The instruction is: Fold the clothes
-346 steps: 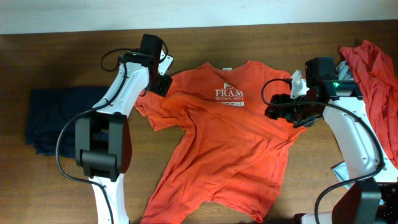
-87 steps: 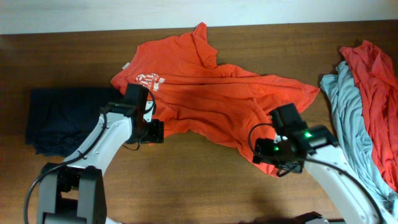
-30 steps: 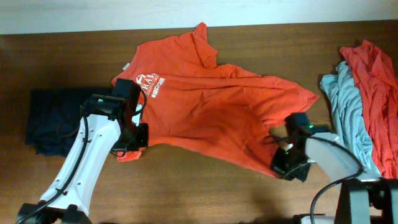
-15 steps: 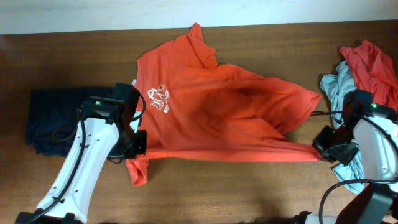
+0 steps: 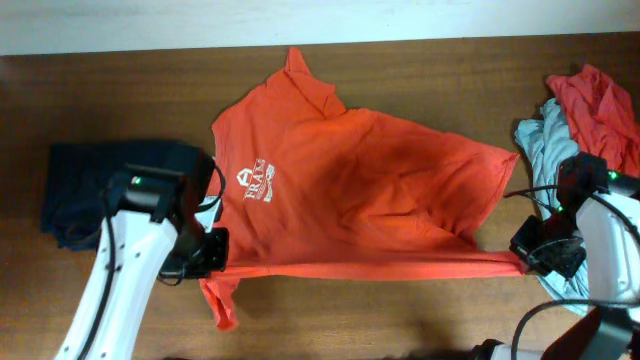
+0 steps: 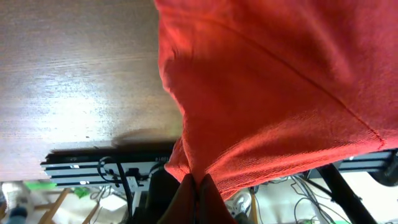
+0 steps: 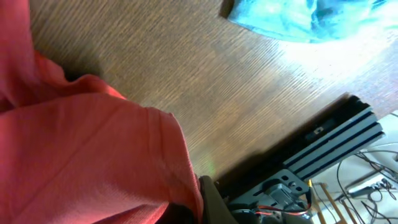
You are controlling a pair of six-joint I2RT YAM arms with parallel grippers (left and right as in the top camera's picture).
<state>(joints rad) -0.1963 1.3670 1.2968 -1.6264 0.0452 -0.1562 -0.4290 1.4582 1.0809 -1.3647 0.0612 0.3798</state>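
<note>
Robot arms stretch an orange-red T-shirt (image 5: 360, 190) across a wooden tabletop (image 5: 400, 310), the garment's near edge drawn into a straight, taut line between them. The left pincer (image 5: 208, 255) is clamped on that edge at the T-shirt's left end; its wrist camera shows the cloth bunched and pinched between fingers pressed together. A loose flap of the same cloth hangs just past this grip, on the near side of the taut line. The right pincer (image 5: 530, 258) grips the opposite end of the edge, at the T-shirt's right, and its wrist camera shows a folded hem running down into the closed fingers.

The rest of the T-shirt lies rumpled on the wood beyond the taut edge, with a white logo (image 5: 258, 185) turned sideways near its left side and a point of fabric reaching toward the far wall.

A navy shirt (image 5: 80, 185) lies flat to the left of the T-shirt, partly under the left arm. To the T-shirt's right sits a grey-blue shirt (image 5: 540, 150), and beyond that a red shirt (image 5: 600, 100).
</note>
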